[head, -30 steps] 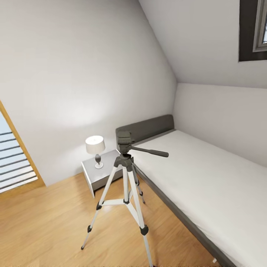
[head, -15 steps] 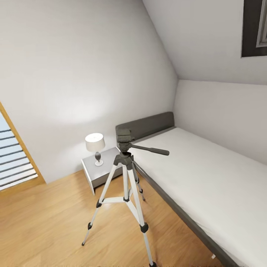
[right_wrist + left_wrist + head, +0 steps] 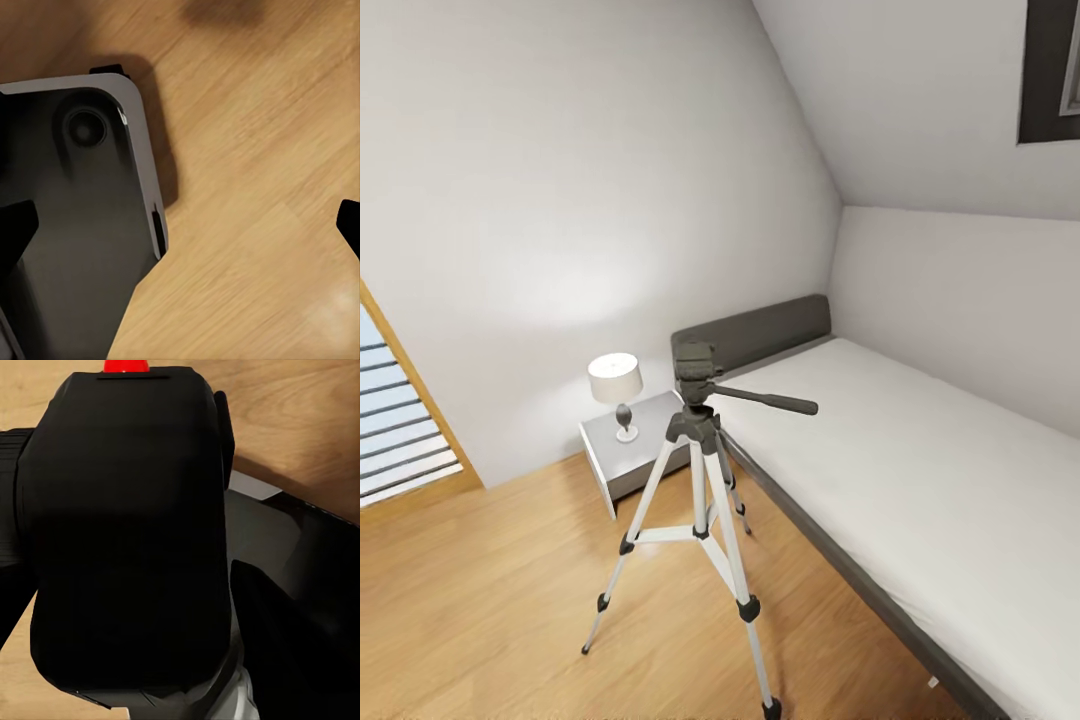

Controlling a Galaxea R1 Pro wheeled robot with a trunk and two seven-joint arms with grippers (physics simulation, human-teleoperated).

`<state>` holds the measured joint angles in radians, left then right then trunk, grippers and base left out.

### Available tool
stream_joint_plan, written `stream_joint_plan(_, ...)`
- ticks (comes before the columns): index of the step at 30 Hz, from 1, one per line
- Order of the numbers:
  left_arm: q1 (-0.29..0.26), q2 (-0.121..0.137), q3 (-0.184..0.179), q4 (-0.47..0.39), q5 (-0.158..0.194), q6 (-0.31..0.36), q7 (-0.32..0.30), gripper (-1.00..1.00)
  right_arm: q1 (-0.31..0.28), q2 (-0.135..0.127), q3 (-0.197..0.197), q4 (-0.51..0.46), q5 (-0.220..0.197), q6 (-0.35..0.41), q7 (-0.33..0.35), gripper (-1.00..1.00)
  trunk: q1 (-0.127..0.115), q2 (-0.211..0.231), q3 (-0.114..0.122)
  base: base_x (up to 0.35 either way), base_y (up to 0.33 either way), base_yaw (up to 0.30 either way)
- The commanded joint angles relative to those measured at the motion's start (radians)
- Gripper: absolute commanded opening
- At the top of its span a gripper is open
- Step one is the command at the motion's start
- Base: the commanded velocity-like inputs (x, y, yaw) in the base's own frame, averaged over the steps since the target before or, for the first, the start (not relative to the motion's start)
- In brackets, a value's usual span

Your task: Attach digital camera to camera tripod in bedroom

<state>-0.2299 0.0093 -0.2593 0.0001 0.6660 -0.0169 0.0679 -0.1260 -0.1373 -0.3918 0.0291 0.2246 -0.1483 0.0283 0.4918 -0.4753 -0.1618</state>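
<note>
Your left gripper (image 3: 131,547) is clamped on the matte black, boxy camera (image 3: 127,532); no lettering readable. Your right gripper (image 3: 184,225) is spread wide over wood-grain floor (image 3: 255,187). The tripod (image 3: 700,500), with thin silver legs and a black head, stands beside the white bed (image 3: 920,470).

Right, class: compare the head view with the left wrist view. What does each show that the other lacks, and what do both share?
Head view alone: the tripod standing on the floor beside the bed, with a lamp on the nightstand behind it. Left wrist view alone: the black camera with its red button, close up and held in the left claw. Both share the light wood floor.
</note>
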Motion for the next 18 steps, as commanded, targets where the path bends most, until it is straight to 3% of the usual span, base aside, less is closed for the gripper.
stream_joint_plan(1,-0.001,0.000,-0.009,0.000,0.004,-0.001,0.004,-1.00,-0.001,-0.001,-0.009,0.003,0.007,-0.006,0.002,1.00,0.000,-0.002,-0.002,0.000,0.000,0.000)
stream_joint_plan(9,-0.001,0.000,-0.009,0.000,0.004,-0.001,0.004,-1.00,-0.001,0.000,-0.009,0.003,0.007,-0.008,0.002,1.00,0.000,-0.002,-0.003,0.000,0.000,0.013)
stream_joint_plan(18,-0.001,0.000,-0.009,0.000,0.004,-0.001,0.004,-1.00,-0.001,0.001,-0.009,0.003,0.007,-0.007,0.002,1.00,0.000,-0.002,-0.003,0.000,0.000,0.218)
